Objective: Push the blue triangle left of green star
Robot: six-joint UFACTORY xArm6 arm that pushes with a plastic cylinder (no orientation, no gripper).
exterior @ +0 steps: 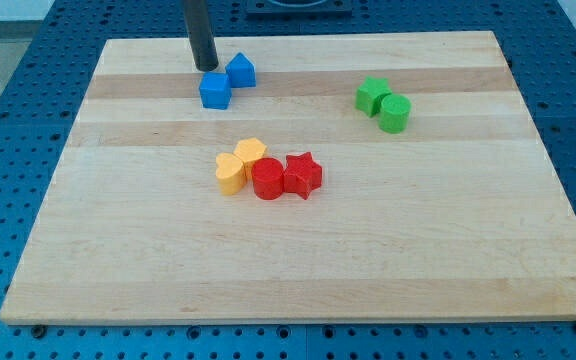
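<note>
The blue triangle [240, 70] lies near the view's top, left of centre. A blue cube [214, 90] sits just below and left of it, touching or nearly touching. My tip [204, 67] is at the top left, right beside the blue cube's upper edge and just left of the blue triangle. The green star [372, 95] lies far to the right of the blue blocks, with a green cylinder [395, 114] touching its lower right side.
In the middle of the wooden board [288, 250] lies a cluster: a yellow heart [230, 173], a yellow hexagon [251, 153], a red cylinder [267, 180] and a red star [303, 175]. Blue perforated table surrounds the board.
</note>
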